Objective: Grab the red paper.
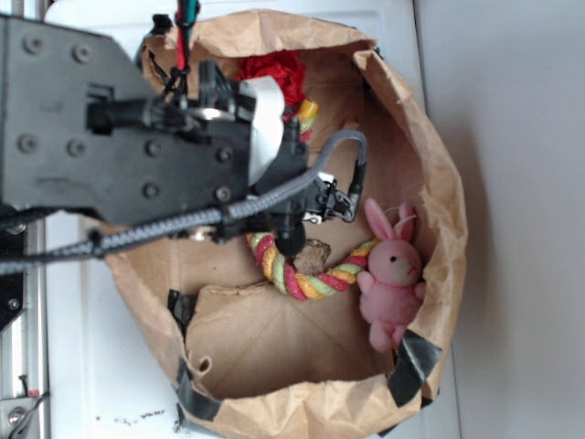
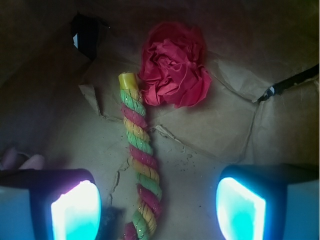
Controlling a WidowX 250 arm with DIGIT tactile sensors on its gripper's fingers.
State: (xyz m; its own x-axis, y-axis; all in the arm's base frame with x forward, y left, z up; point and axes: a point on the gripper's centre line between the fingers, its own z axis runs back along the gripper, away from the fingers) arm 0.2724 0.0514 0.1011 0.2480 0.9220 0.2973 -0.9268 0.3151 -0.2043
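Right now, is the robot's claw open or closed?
Open. In the wrist view, the gripper has its two fingers spread wide apart, with only the rope lying between them. The red paper sits ahead, untouched.

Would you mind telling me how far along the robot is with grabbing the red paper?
Done: the gripper is inside the brown paper bag, open. In hand: nothing; the twisted rope runs between its fingers and the red paper lies untouched beyond. Left: advancing to it, closing, lifting.

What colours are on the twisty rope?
Red, yellow and green stripes on the rope, clearest in the wrist view.
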